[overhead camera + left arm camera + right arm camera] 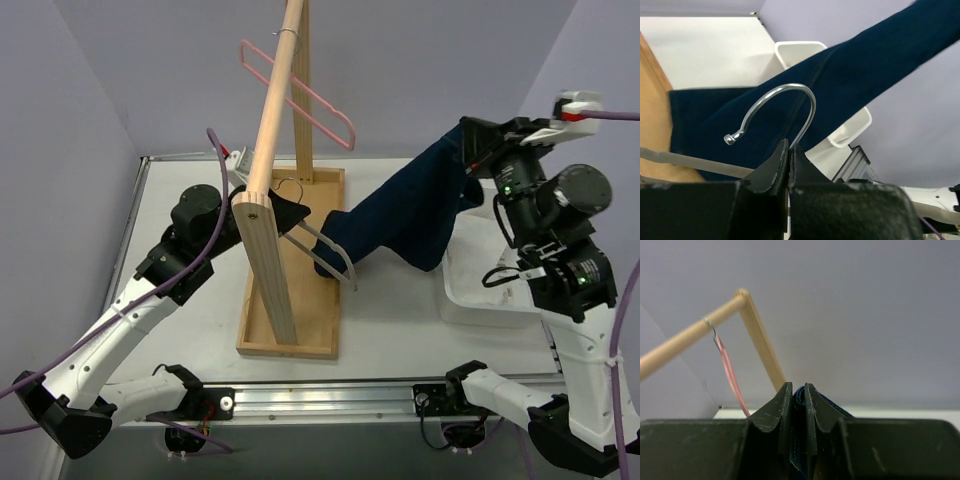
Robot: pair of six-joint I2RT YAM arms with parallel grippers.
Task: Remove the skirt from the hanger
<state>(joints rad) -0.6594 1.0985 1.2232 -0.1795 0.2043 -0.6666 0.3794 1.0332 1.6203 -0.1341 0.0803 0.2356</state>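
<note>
The navy skirt [410, 215] stretches from a silver metal hanger [335, 255] at the wooden rack up to the right. My left gripper [283, 212] is shut on the hanger just below its hook. In the left wrist view the chrome hook [785, 97] rises from the closed jaws [789, 147], with the skirt [865, 65] behind it. My right gripper [468, 152] is shut on the skirt's upper edge and holds it raised. In the right wrist view a fold of navy cloth [799, 392] is pinched between the jaws.
A wooden rack with a slanted rail [272, 110] stands on a wooden base tray [290, 335]. A pink hanger [300, 90] hangs on the rail at the back and also shows in the right wrist view [730, 370]. A white bin [480, 290] sits at the right under the skirt.
</note>
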